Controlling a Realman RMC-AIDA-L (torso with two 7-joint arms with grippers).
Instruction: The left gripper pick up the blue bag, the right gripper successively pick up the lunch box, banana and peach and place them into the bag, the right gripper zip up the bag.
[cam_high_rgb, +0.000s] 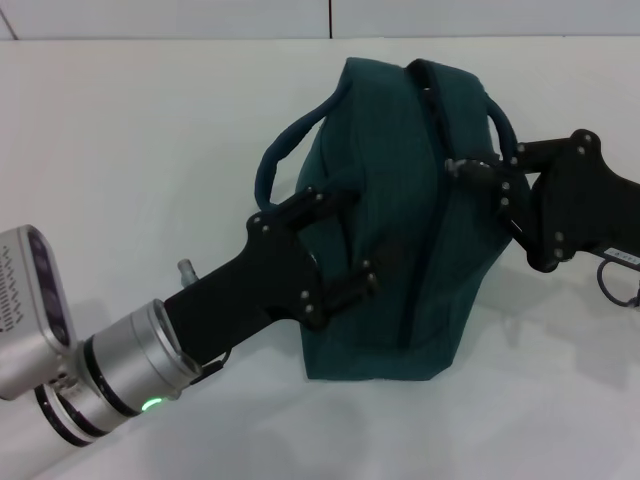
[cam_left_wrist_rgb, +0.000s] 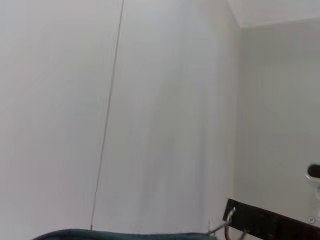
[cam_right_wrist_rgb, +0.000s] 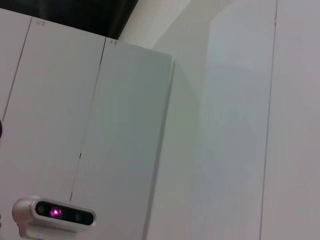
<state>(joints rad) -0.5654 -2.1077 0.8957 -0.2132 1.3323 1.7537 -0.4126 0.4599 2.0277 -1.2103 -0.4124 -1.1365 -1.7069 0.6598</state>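
The blue bag (cam_high_rgb: 400, 230) stands partly zipped; no food is visible outside. The left gripper (cam_high_rgb: 345, 245) is open at its side fabric. The right gripper (cam_high_rgb: 480, 175) pinches the zipper pull; zipping appears incomplete.

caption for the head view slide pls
Left gripper braces the blue bag while right gripper works at its zipper.

The bag (cam_high_rgb: 400, 250) stands on the table (cam_high_rgb: 130, 150), between the left gripper (cam_high_rgb: 345, 245) and right gripper (cam_high_rgb: 480, 175).
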